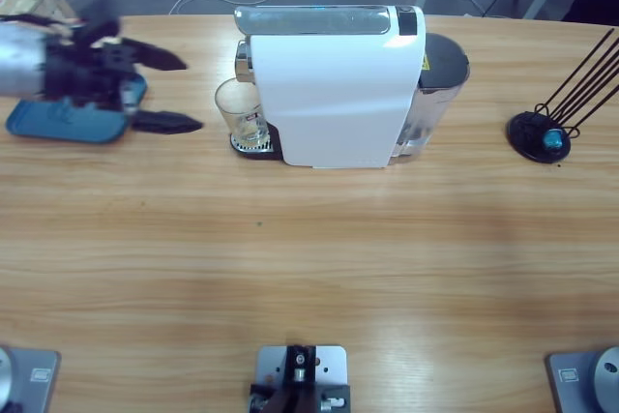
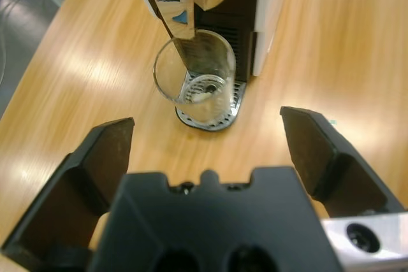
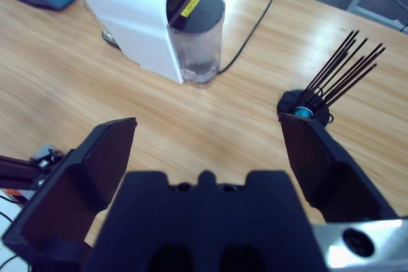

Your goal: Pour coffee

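Clear glass empty, standing on drip tray under spout of white coffee machine (image 1: 334,84) on counter (image 1: 309,258). My left jaws (image 1: 162,92) gaping wide, empty, hovering just left of glass, pointing at it. My right jaws (image 3: 207,151) spread wide, empty, hanging above counter, well apart from machine.

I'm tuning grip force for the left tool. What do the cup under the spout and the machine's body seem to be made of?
The cup looks like clear glass, possibly hard plastic: the drip grille shows straight through its wall and its rim glints. The machine's body looks like smooth, glossy white plastic, with soft highlights on its side. The left tool is open and empty.
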You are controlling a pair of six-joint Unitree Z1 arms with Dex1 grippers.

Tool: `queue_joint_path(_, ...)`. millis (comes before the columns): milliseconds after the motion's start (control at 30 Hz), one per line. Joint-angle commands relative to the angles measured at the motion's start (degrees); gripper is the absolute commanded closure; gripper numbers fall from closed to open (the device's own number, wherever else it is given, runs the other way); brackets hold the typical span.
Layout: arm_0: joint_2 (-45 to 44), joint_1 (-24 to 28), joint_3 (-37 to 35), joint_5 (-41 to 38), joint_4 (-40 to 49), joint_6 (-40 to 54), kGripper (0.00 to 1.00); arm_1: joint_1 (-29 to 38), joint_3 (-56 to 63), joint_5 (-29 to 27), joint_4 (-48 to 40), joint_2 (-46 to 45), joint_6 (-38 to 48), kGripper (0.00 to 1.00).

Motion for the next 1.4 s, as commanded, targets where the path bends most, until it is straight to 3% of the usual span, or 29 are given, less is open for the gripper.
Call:
queue_joint_path(33, -20.21, -0.38, 8.67, 7.69, 2.28, -29.74, 0.023, -7.6, -20.71, 3.31, 10.22, 26.5, -2.45, 0.0)
queue_joint_path(100, -24.39, -3.65, 7.6, 15.02, 7.1, -35.72, 0.023, -12.52, -31.11, 4.11, 10.7, 34.04, -5.41, 0.0)
queue_joint_path(200, -28.96, -7.85, 6.02, 23.12, 15.83, -39.64, 0.025, -20.39, -44.89, 13.32, 15.81, 46.08, -7.08, 0.0)
queue_joint_path(267, -31.91, -9.26, 6.14, 31.33, 20.33, -44.21, 0.018, -22.08, -50.47, 17.13, 17.27, 52.3, -8.62, 0.062)
queue_joint_path(333, -35.22, -9.45, 6.54, 34.51, 22.67, -46.42, 0.018, -22.2, -56.51, 21.05, 17.61, 57.44, -10.49, 0.07)
queue_joint_path(367, -35.5, -9.45, 6.63, 34.62, 23.32, -46.48, 0.018, -22.2, -59.22, 21.54, 18.15, 59.49, -10.66, 0.205)
queue_joint_path(400, -35.27, -9.47, 6.84, 34.6, 23.58, -46.48, 0.018, -22.2, -61.31, 21.47, 18.47, 61.16, -10.82, 0.783)
queue_joint_path(433, -34.73, -9.47, 7.16, 34.51, 23.51, -46.48, 0.018, -22.08, -62.63, 19.5, 18.73, 62.3, -10.64, 1.0)
queue_joint_path(467, -33.97, -9.47, 7.33, 34.46, 23.46, -46.48, 0.016, -21.73, -63.0, 16.66, 18.84, 63.06, -10.15, 1.0)
queue_joint_path(533, -32.35, -9.56, 7.42, 34.3, 22.72, -46.48, 0.009, -21.68, -64.09, 16.2, 19.98, 64.61, -9.89, 1.0)
queue_joint_path(1000, -27.08, -9.91, 8.78, 30.91, 13.6, -46.09, 0.009, -22.29, -69.1, 20.33, 24.09, 72.89, -11.0, 1.0)
queue_joint_path(1400, -24.35, -10.18, 8.78, 30.5, 12.53, -46.12, 0.009, -22.29, -69.86, 21.98, 25.59, 74.47, -11.54, 1.0)
